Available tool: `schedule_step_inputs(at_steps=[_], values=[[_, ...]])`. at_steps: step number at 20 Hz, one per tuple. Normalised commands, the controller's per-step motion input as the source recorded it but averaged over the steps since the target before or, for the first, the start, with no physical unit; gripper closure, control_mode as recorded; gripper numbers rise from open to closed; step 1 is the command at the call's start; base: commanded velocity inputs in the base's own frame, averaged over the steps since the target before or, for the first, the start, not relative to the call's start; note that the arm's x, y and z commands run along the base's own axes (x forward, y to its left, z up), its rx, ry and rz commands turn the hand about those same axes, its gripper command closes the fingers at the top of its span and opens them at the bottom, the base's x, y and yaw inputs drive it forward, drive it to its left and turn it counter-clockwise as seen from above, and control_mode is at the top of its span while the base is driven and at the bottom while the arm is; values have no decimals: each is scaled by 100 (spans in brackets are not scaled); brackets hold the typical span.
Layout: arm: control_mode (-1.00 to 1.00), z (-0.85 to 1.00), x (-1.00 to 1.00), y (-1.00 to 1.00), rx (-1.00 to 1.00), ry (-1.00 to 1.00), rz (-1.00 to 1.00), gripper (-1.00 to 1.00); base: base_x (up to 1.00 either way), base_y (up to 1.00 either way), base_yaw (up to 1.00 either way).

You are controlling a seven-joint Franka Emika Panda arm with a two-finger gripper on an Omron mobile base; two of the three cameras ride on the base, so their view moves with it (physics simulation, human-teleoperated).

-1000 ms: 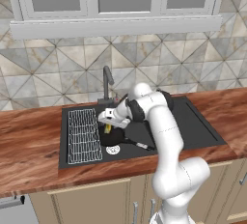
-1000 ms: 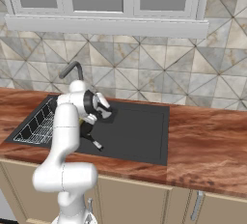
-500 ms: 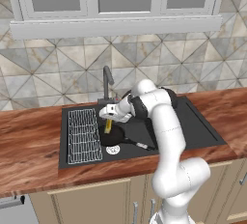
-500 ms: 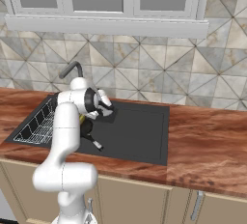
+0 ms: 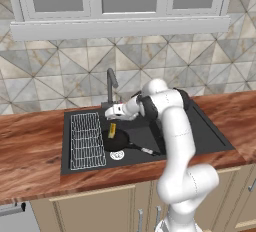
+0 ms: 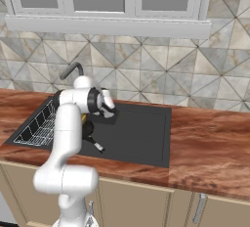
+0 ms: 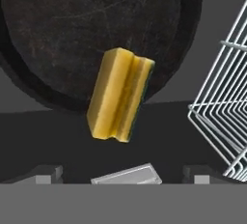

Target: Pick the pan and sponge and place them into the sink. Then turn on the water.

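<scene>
No text, label, brand, number or sign is showing legibly on anything in these views.

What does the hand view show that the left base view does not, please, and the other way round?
Hand view alone: the groove along the sponge, the scratched inside of the pan, and the gripper's grey fingertips set wide apart with nothing between them.

Left base view alone: the faucet behind the basin, the pan's long handle, the round drain, the wooden counter and the tiled wall.

Both: the sponge tilted by the pan's rim inside the black sink, with the white wire rack alongside.
</scene>
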Motion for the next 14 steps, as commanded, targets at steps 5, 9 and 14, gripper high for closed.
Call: schedule_step_inputs(at_steps=[5,9,14], values=[[-100,14,-21,-13,-6,-19,7,-100,0,0,0],[-100,11,-32,-17,-8,-18,6,-100,0,0,0],[-100,5,-41,-13,-7,-20,1,-100,0,0,0]])
